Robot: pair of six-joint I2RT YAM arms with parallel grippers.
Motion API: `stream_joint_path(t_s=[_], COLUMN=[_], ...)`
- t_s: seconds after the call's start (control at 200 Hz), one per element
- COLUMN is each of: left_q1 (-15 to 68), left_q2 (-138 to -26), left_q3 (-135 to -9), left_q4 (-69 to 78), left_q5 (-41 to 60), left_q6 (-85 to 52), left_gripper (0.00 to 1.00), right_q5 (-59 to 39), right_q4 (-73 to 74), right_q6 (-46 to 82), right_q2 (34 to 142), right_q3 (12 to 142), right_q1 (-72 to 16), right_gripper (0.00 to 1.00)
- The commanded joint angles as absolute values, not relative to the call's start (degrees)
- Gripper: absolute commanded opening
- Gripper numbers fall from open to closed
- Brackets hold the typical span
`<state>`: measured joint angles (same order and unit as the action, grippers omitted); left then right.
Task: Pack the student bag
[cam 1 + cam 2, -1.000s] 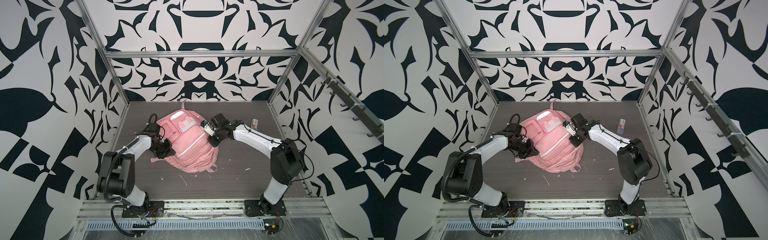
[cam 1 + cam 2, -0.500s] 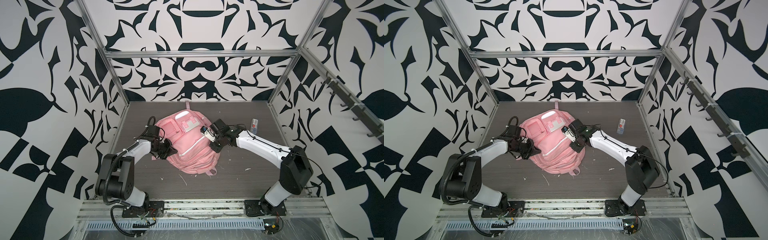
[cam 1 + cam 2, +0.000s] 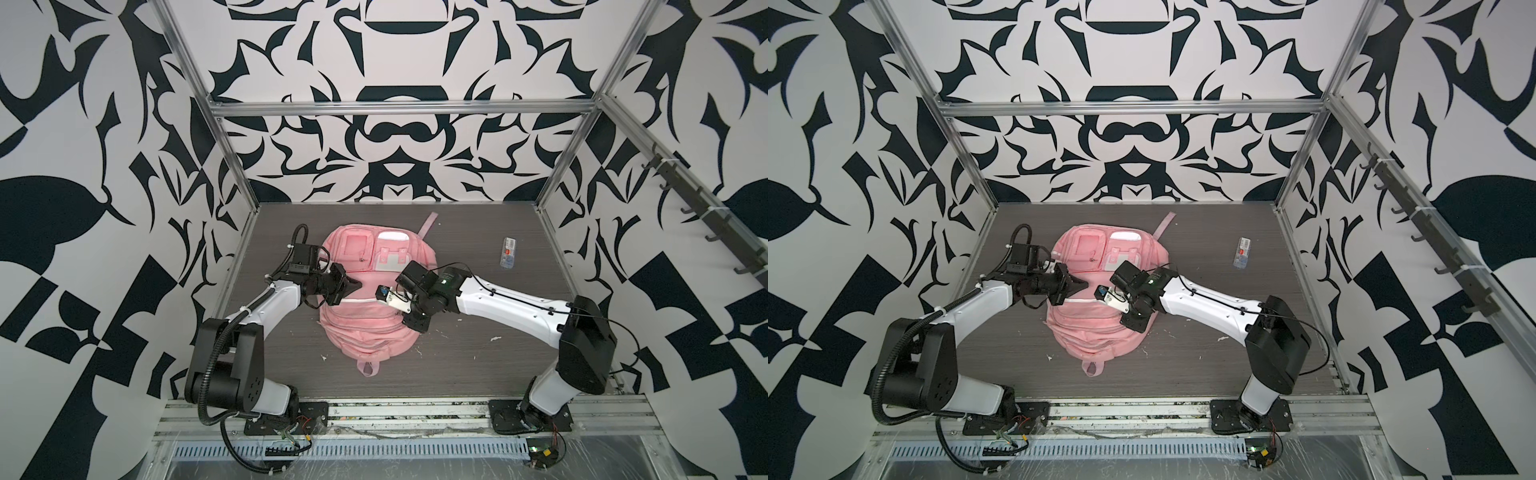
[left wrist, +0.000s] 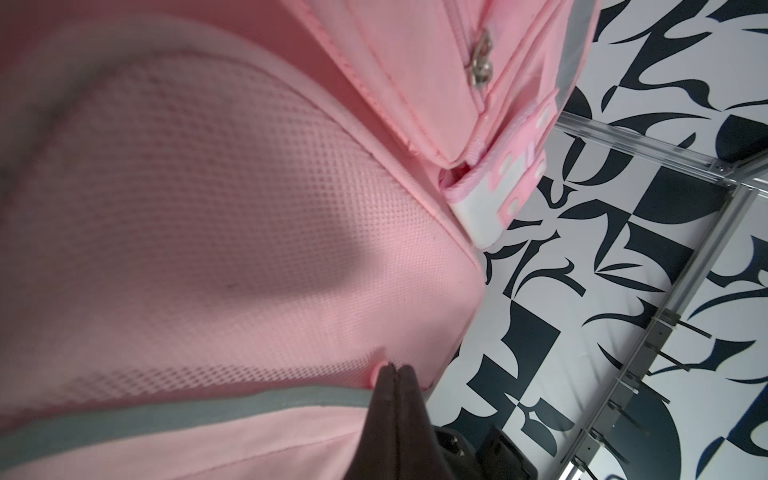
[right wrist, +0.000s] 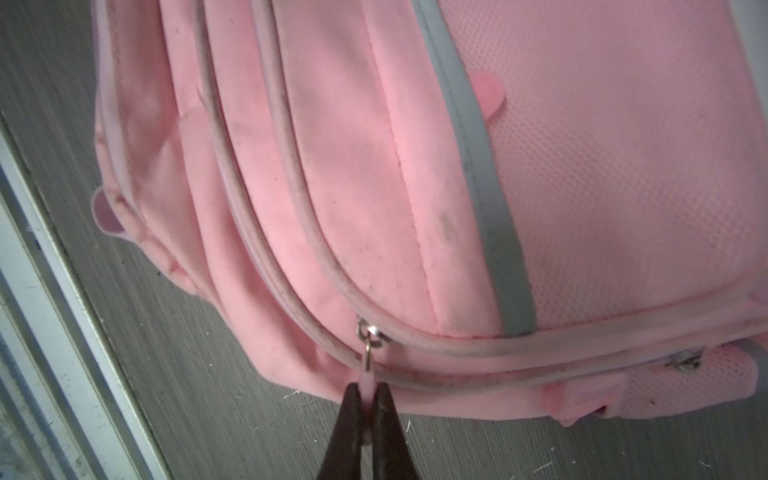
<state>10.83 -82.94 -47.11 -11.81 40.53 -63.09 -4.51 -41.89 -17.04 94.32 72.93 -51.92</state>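
Student bag swung round | right hand pinching zip pull

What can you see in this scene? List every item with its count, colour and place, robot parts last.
student bag: one, pink with silver-grey strips, lying mid-table
zip pull: one, pink tab on metal ring, on the bag's zip
small packet: one, clear with red label, table's far right
scraps: several, white, scattered on table
table: one, dark grey woodgrain, under everything
wall hooks: several, dark, right wall
left fingers: one pair, black, shut, tips at the bag's mesh
right fingers: one pair, black, shut on the zip pull
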Motion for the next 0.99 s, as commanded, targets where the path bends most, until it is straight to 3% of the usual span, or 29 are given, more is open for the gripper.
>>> stream_joint_path(t_s=[0.0, 0.03, 0.16, 0.235, 0.405, 0.6, 0.815, 0.99], left_q1=[9.89, 8.78, 0.15, -1.77, 1.36, 5.27, 6.22, 6.58], left_q2=[-80.91, -80.78, -82.31, -84.35, -90.30, -92.98, -96.18, -96.91], left_q3=[-50.08, -51.28, -56.55, -60.60, -65.06, -65.04, -73.73, -72.63], left_q4=[-17.64, -21.20, -32.78, -37.49, -40.08, -41.09, -48.79, -48.93], left_q5=[40.40, 39.63, 39.64, 38.50, 36.67, 29.52, 22.74, 20.63], left_q6=[-60.12, -57.20, -45.37, -39.43, -34.82, -33.24, -25.80, -24.19], left_gripper=[0.00, 0.01, 0.50, 0.60, 0.56, 0.40, 0.41, 0.41], right_q5=[-6.79, -7.01, -8.09, -8.42, -8.61, -8.50, -8.51, -8.35], right_q4=[-41.57, -41.51, -40.65, -40.61, -40.65, -39.95, -39.94, -40.30], right_q6=[-16.91, -16.60, -15.48, -15.28, -15.04, -13.91, -14.13, -14.67], right_q2=[93.48, 93.43, 92.56, 92.20, 92.77, 93.34, 93.43, 93.52], right_q3=[74.27, 74.23, 73.35, 73.10, 73.13, 73.57, 72.86, 73.32], right_q1=[-49.59, -49.01, -46.55, -45.55, -44.00, -42.91, -41.96, -40.36], right_gripper=[0.00, 0.00, 0.00, 0.00, 0.00, 0.00, 0.00, 0.00])
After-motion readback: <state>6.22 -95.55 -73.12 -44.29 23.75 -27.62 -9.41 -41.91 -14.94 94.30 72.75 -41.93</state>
